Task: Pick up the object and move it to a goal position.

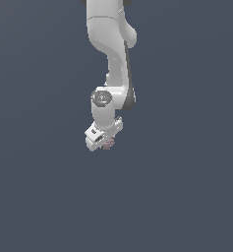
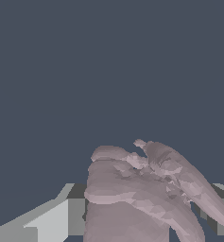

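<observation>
Object is matt dull pink-mauve with a lumpy, faceted, rough surface. Gripper casing looks like smooth white plastic with a slight sheen. Fingers are flat matt grey.

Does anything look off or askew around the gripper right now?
Nothing stands out. The pink-mauve object sits right at the white gripper, and in the wrist view it fills the space between the grey fingers. Whether it is firmly clamped cannot be told.

Plain, featureless dark slate-blue surface filling both views, no edge or marking discernible anywhere.
</observation>
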Motion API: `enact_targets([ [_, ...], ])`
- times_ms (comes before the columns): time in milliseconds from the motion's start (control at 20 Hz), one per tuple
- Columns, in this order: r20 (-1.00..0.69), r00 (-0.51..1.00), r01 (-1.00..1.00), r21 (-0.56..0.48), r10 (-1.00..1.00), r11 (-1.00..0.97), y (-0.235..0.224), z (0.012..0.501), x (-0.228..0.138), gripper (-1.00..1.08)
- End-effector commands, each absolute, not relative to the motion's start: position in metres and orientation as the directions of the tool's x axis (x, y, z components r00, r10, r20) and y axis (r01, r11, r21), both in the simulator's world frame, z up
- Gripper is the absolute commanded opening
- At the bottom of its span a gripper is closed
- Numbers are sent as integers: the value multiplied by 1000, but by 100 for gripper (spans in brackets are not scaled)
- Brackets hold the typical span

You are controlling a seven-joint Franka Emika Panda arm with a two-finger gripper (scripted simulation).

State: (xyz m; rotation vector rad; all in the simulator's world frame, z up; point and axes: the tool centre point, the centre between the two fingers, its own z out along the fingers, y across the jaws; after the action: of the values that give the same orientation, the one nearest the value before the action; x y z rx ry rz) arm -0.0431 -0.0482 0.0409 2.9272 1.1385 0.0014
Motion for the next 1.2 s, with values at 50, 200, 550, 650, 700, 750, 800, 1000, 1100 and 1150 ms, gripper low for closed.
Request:
enact_targets([
  [50,0,737,676,0,676,-737,-48,40,-43,-100],
  [200,1,737,676,1,676,-737,-49,41,-43,-100],
  [550,1,737,676,1,676,-737,-72,49,-45,-100],
  [650,1,737,676,1,676,-737,-85,54,-46,-100],
  [700,1,737,676,1,676,-737,-93,57,-46,-100],
  [750,0,737,676,0,676,-737,-101,59,-47,-100],
  [800,0,737,676,0,676,-737,-109,62,-47,-100],
  [1000,0,737,676,0,676,-737,-133,71,-48,-100],
  [1100,0,737,676,0,676,-737,-140,74,-48,-100],
  [1150,0,737,676,0,676,-737,-143,74,-48,-100],
])
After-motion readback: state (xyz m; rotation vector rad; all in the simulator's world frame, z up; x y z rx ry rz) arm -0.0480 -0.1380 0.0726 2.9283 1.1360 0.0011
